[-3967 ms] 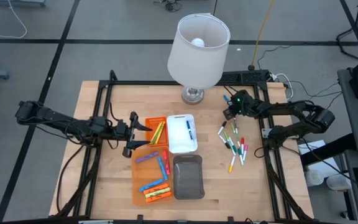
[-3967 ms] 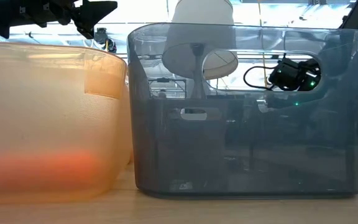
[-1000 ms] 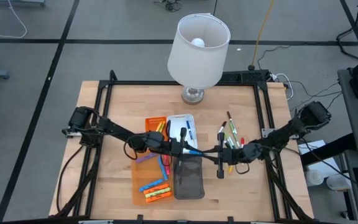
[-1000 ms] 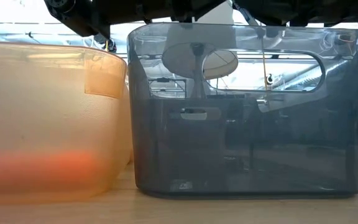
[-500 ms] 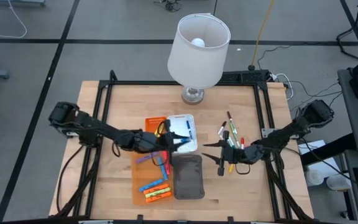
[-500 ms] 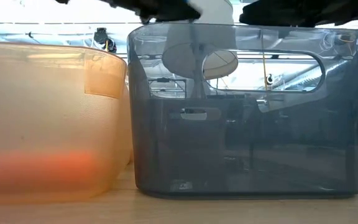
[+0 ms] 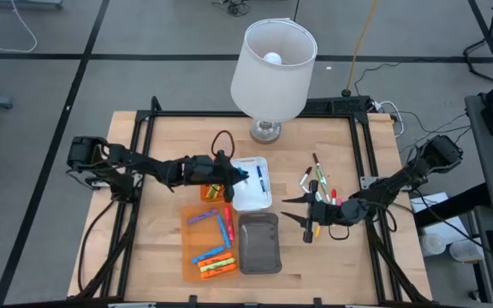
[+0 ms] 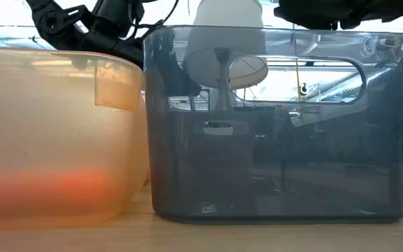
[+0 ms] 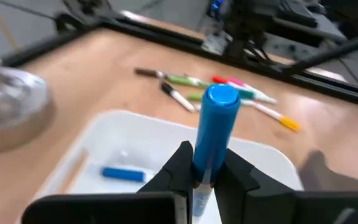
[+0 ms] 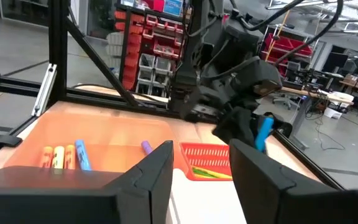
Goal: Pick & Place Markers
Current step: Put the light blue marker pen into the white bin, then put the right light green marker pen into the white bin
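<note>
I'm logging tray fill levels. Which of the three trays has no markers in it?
The grey tray, nearest the table's front edge: it shows nothing inside, while the orange tray holds many markers and the white tray holds one.

We are looking into a robotics lab or workshop: red parts bins (image 10: 143, 31) on shelving, workbenches (image 10: 328, 93) strewn with cables, a grey concrete floor (image 7: 144, 34), and a wooden counter (image 7: 169, 137) framed by black metal rails (image 7: 139, 145).
</note>
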Robot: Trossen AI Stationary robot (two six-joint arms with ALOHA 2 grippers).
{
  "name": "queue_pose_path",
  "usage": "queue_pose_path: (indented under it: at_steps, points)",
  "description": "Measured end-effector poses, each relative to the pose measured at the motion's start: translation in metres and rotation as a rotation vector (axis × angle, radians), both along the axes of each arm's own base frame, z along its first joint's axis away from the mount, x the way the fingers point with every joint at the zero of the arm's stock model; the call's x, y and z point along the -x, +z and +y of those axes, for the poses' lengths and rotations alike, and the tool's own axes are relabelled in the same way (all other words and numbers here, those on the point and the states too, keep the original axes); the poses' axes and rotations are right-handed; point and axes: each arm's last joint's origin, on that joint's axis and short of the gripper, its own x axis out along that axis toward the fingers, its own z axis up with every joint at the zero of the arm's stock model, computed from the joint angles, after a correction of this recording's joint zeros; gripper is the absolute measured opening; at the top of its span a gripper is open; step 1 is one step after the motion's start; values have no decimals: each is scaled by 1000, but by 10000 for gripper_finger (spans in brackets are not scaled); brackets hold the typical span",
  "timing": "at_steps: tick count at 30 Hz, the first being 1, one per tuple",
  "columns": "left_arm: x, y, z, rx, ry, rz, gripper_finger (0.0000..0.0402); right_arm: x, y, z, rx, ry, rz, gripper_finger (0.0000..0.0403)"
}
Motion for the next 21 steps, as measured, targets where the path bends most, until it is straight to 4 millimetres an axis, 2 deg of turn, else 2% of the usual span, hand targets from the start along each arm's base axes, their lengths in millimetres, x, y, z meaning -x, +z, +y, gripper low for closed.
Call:
queue_pose_path:
  at_steps: [4,11,21]
  points:
    - [0,-1,-5,26,-57,4,41,0,-1,-1,4,-3,7,142]
    - [0,0,-11,24,-85,1,79,0,-1,-1,5,-3,9,141]
    - [-1,0,-11,26,-76,-7,86,0,-1,-1,5,-3,8,141]
